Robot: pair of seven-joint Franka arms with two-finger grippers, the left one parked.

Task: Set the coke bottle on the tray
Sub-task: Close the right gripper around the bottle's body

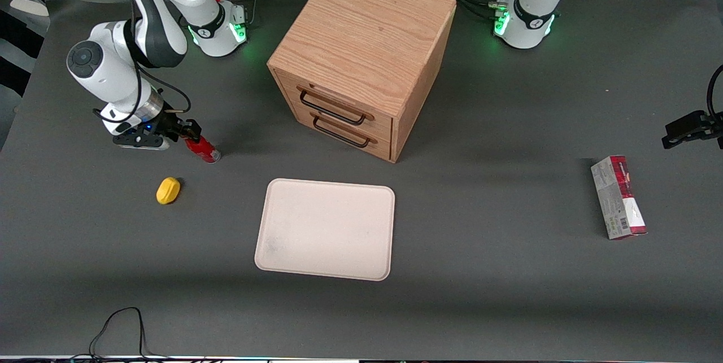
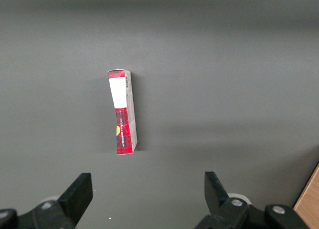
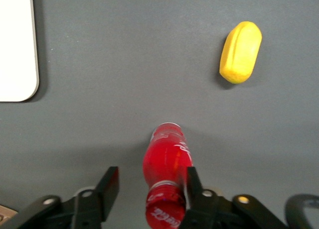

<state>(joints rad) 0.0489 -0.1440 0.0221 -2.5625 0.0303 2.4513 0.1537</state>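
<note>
1. The coke bottle (image 1: 202, 149) stands upright on the counter (image 1: 508, 272), toward the working arm's end, cap toward the gripper (image 3: 149, 186).
2. The gripper is up at the bottle's cap end; its jaws are spread, one finger close to the neck, the other apart from it.
3. A yellow lemon-shaped lump (image 1: 168, 190) rests near the bottle, closer to the front camera.
4. The tray (image 1: 326, 229) lies flat in front of the wooden drawer cabinet (image 1: 361, 58), well apart from the bottle.

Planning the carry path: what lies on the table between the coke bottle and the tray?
Nothing: in the front view, bare table separates the coke bottle, at the gripper, from the tray. The yellow lemon-shaped lump lies off that line, nearer the camera.
</note>
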